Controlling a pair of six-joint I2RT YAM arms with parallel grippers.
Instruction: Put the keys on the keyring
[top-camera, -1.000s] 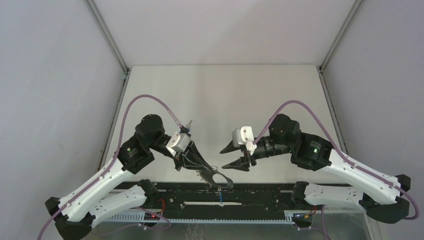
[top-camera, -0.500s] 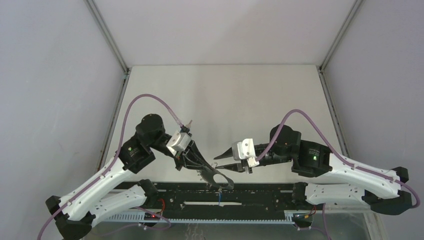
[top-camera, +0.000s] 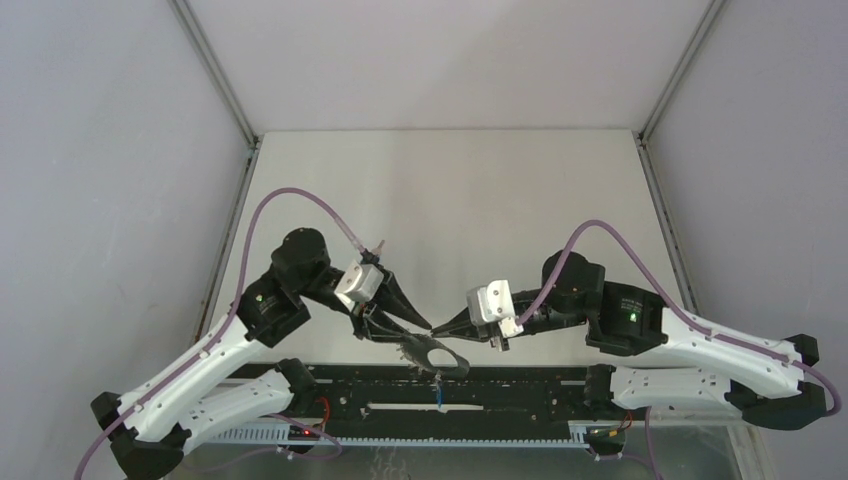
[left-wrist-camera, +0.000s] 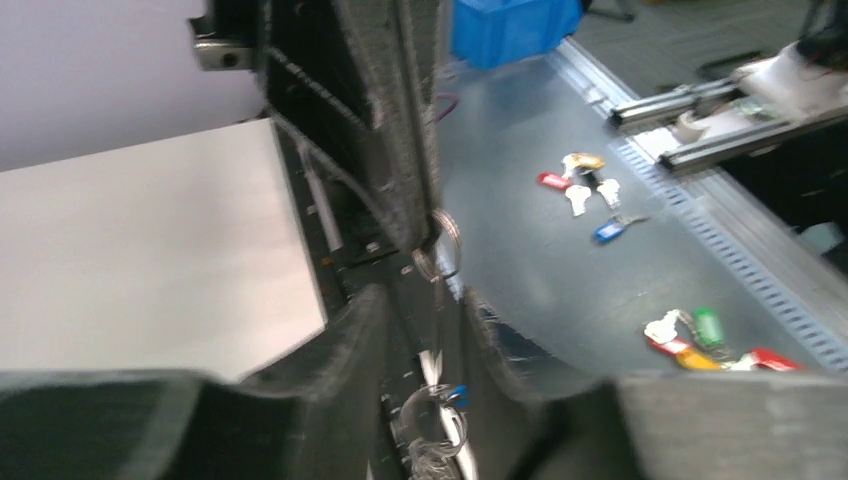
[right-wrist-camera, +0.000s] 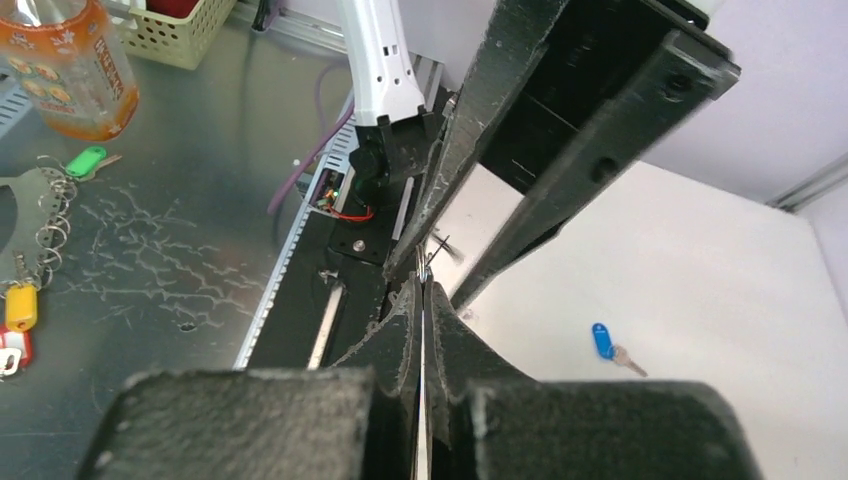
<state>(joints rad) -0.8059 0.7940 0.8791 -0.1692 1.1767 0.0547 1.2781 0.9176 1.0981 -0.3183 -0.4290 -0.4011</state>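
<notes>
The keyring (top-camera: 440, 358) hangs as a dark thin plate over the table's near edge, between the two arms. My right gripper (top-camera: 437, 328) is shut on it. In the right wrist view the keyring's thin metal edge (right-wrist-camera: 422, 400) runs between the shut jaws. My left gripper (top-camera: 405, 332) stands open, its fingers (left-wrist-camera: 345, 340) apart on either side of the ring's wire loops (left-wrist-camera: 437, 240). One of the keys, with a blue tag (left-wrist-camera: 457, 393), hangs from a loop below. Another blue-tagged key (right-wrist-camera: 603, 342) lies on the white table.
A black rail (top-camera: 450, 385) runs along the near table edge. Beyond it, on a lower metal surface, lie loose coloured keys (left-wrist-camera: 590, 190), a second hoop with a green tag (right-wrist-camera: 85, 160), an orange bottle (right-wrist-camera: 70, 70) and a basket (right-wrist-camera: 190, 30).
My right gripper swung left to the keyring and shut on it. My left gripper, shut on the ring before, has opened and let go.
</notes>
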